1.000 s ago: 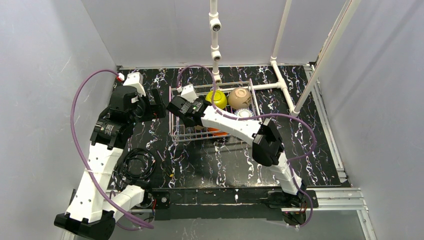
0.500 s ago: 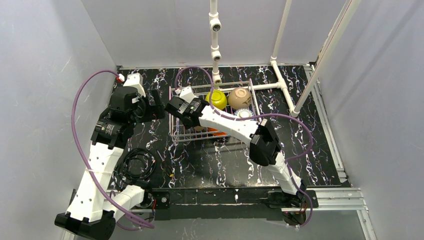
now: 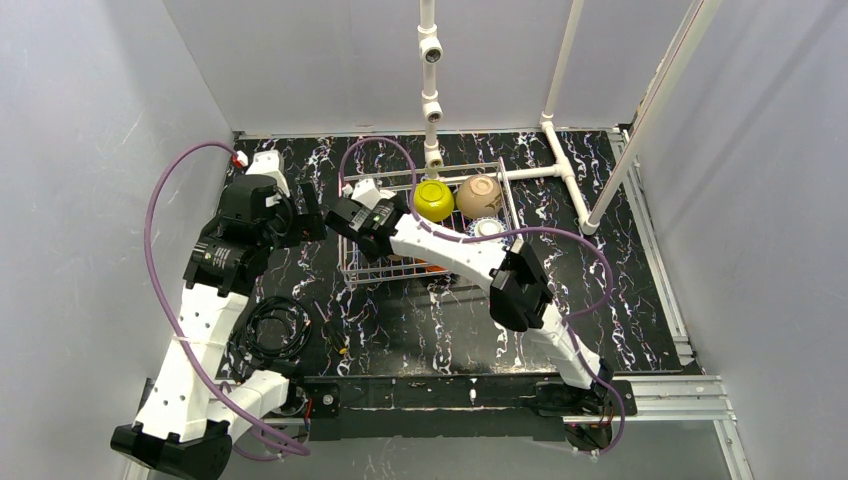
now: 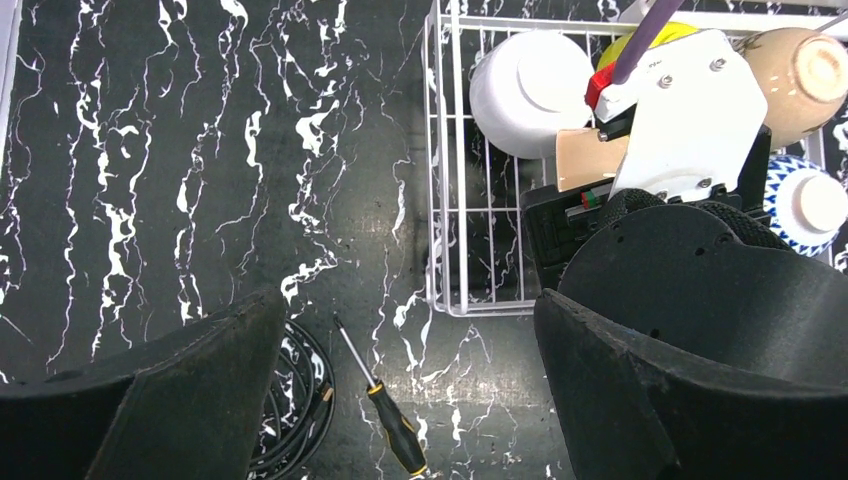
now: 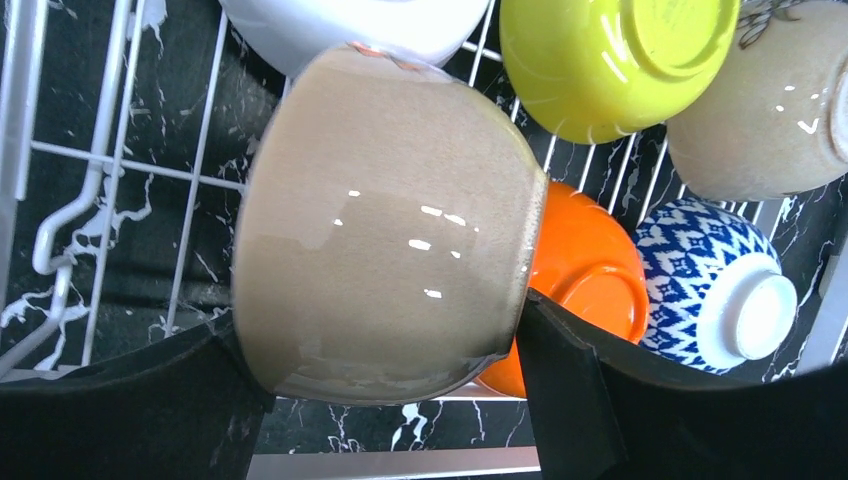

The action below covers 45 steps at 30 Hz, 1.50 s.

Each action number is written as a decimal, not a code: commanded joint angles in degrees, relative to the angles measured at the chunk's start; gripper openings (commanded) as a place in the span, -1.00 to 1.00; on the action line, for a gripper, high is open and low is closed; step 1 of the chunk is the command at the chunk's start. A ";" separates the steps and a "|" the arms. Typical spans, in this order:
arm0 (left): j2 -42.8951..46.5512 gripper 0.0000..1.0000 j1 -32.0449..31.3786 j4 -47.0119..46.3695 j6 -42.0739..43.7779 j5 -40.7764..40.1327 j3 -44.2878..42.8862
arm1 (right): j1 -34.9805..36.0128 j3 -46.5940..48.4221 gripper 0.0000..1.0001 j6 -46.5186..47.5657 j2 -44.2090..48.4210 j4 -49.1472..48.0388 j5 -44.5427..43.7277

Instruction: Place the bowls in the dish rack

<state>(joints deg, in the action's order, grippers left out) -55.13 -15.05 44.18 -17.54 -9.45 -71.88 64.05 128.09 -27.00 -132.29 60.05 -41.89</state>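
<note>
Table [image 4: 200, 150]: black marbled top, carrying everything in view.

Dish rack [image 4: 433, 180]: sitting toward the far middle of the table. Five of the six bowls are lying inside it, so most of the loading looks done.

Right gripper [image 5: 385, 345]: reaching over the rack's near-left part, fingers pinching the beige-brown bowl [image 5: 385, 265] across its sides. The bowl is tipped on its side above the wires. Cannot tell whether it is touching the grid yet.

Left gripper [image 4: 405, 320]: hanging over bare table just outside the rack's near-left corner, fingers spread wide and carrying nothing.

Bowls already in the rack:
- white bowl [image 4: 530, 90], far-left, foot ring up
- tan bowl [image 3: 479, 196], far-right
- yellow-green bowl [image 3: 434, 200], between those two
- orange bowl [image 5: 585, 270], just beside the held bowl
- blue-and-white bowl [image 5: 725, 285], right of the orange one, foot ring showing

Judgement: one step is remaining, namely lowering the last bowl into the open near-left spot and letting go. The gap beside the orange and white bowls looks tight.

Screwdriver [image 4: 385, 405]: lying on the table near the rack, outside it.
</note>
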 commanded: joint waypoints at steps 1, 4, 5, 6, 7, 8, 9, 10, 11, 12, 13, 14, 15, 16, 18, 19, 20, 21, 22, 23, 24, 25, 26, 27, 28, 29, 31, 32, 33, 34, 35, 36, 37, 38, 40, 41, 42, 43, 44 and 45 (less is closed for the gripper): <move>-0.12 0.89 -1.19 -3.54 -1.29 6.20 -0.46 | 2.45 -2.95 0.79 0.11 -0.09 -1.21 2.13; -0.14 0.89 -1.21 -3.54 -1.27 6.11 -0.46 | 2.45 -5.18 0.88 0.11 2.28 -3.81 4.30; -0.10 0.89 -1.19 -3.54 -1.31 6.05 -0.41 | 2.48 -5.74 0.91 0.11 2.97 -4.55 4.95; -0.06 0.89 -1.21 -3.50 -1.24 6.03 -0.45 | 2.48 -6.28 0.94 0.11 3.56 -5.18 5.50; -0.05 0.89 -1.17 -3.49 -1.24 6.01 -0.43 | 2.45 -6.66 0.96 0.11 4.14 -5.68 5.91; 0.01 0.89 -1.18 -3.49 -1.25 5.97 -0.41 | 2.42 -6.97 0.97 0.11 4.66 -6.11 6.23; 0.02 0.89 -1.20 -3.53 -1.19 5.99 -0.45 | 2.47 -7.24 0.97 0.11 5.18 -6.55 6.62; 0.05 0.89 -1.20 -3.50 -1.19 5.97 -0.46 | 2.46 -7.39 0.97 0.12 5.58 -6.91 6.95; 0.04 0.89 -1.21 -3.48 -1.23 5.95 -0.41 | 2.45 -7.54 0.97 0.16 6.08 -7.27 7.31; 0.03 0.89 -1.21 -3.46 -1.22 5.86 -0.36 | 2.48 -7.80 0.97 0.24 6.55 -7.92 7.81; 0.07 0.90 -1.21 -3.48 -1.24 5.91 -0.41 | 2.47 -8.07 0.97 0.49 6.97 -8.60 8.13; 0.05 0.90 -1.21 -3.41 -1.25 5.86 -0.45 | 2.48 -8.19 0.97 0.73 7.29 -8.91 8.27; 0.06 0.90 -1.21 -3.41 -1.23 5.88 -0.50 | 2.48 -8.02 0.97 0.87 7.32 -8.87 8.42; 0.08 0.90 -1.21 -3.33 -1.12 5.86 -0.54 | 2.48 -7.57 0.97 0.94 7.23 -8.62 8.47; 0.03 0.90 -1.20 -3.31 -1.00 5.70 -0.63 | 2.43 -6.73 0.97 0.99 7.04 -7.98 8.66; 0.03 0.90 -1.21 -3.24 -0.89 5.53 -0.70 | 2.45 -6.52 0.97 0.99 7.20 -8.00 8.98; 0.03 0.90 -1.21 -3.25 -0.80 5.46 -0.76 | 2.47 -6.46 0.97 1.13 7.41 -8.21 9.40; 0.03 0.90 -1.21 -3.22 -0.73 5.47 -0.80 | 2.44 -6.45 0.97 1.20 7.73 -8.47 9.74; 0.03 0.90 -1.19 -3.21 -0.68 5.47 -0.81 | 2.41 -6.45 0.97 1.29 8.06 -8.78 10.16; 0.03 0.91 -1.21 -3.15 -0.67 5.30 -0.81 | 2.47 -6.53 0.97 1.46 8.48 -9.21 10.62; 0.03 0.91 -1.13 -3.22 -0.59 5.18 -0.81 | 2.48 -6.60 0.97 1.63 8.86 -9.77 11.07; 0.03 0.91 -1.20 -3.23 -0.51 5.13 -0.83 | 2.43 -6.69 0.97 1.73 9.18 -10.26 11.22; -0.04 0.91 -1.14 -3.24 -0.55 5.11 -0.87 | 2.46 -6.90 0.97 1.81 9.64 -10.76 11.40; -0.12 0.91 -1.20 -3.24 -0.43 5.02 -0.89 | 2.45 -7.34 0.97 2.09 10.13 -11.51 11.84; -0.17 0.91 -1.21 -3.29 -0.46 4.98 -0.90 | 2.46 -7.86 0.97 2.36 10.53 -12.41 12.12; -0.27 0.91 -1.21 -3.31 -0.44 4.97 -0.90 | 2.46 -8.13 0.97 2.50 10.70 -12.93 12.07; -0.32 0.91 -1.21 -3.31 -0.46 5.04 -0.90 | 2.46 -7.79 0.97 2.57 10.46 -12.40 11.19; -0.32 0.92 -1.21 -3.31 -0.39 4.94 -0.89 | 2.47 -7.55 0.97 2.57 10.28 -12.00 10.84; -0.32 0.92 -1.21 -3.31 -0.32 4.93 -0.90 | 2.46 -7.56 0.97 2.49 10.26 -11.89 10.74; -0.28 0.92 -1.21 -3.31 -0.36 4.89 -0.82 | 2.42 -7.66 0.97 2.44 10.36 -11.93 10.71; -0.39 0.92 -1.21 -3.31 -0.24 4.91 -0.77 | 2.47 -7.80 0.97 2.44 10.52 -12.08 10.65; -0.34 0.92 -1.19 -3.31 -0.26 4.83 -0.76 | 2.52 -7.99 0.97 2.45 10.81 -12.37 10.68; -0.33 0.92 -1.21 -3.36 -0.27 4.81 -0.66 | 2.66 -8.61 0.97 2.63 11.24 -13.09 10.60; -0.39 0.92 -1.21 -3.39 -0.28 4.72 -0.64 | 2.81 -9.40 0.97 3.11 11.85 -14.19 10.71; -0.41 0.92 -1.19 -3.40 -0.30 4.73 -0.52 | 2.89 -10.71 0.97 3.65 12.82 -15.76 11.10; -0.39 0.92 -1.21 -3.45 -0.32 4.75 -0.54 | 2.97 -11.09 0.97 3.98 13.23 -16.10 11.30; -0.40 0.92 -1.21 -3.54 -0.45 4.70 -0.49 | 3.02 -11.25 0.97 4.16 13.32 -16.18 11.42; -0.37 0.92 -1.19 -3.55 -0.41 4.60 -0.54 | 3.13 -11.33 0.97 4.42 13.37 -16.13 11.52; -0.31 0.92 -1.21 -3.45 -0.50 4.40 -0.50 | 3.21 -11.43 0.97 4.83 13.37 -16.18 11.60; -0.21 0.92 -1.21 -3.41 -0.56 3.95 -0.54 | 3.45 -11.52 0.97 5.24 13.44 -16.26 11.69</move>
<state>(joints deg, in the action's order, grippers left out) -55.33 -15.49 38.61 -18.46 -6.63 -72.10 65.01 116.01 -23.29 -124.27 50.61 -32.49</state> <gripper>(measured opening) 0.958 0.986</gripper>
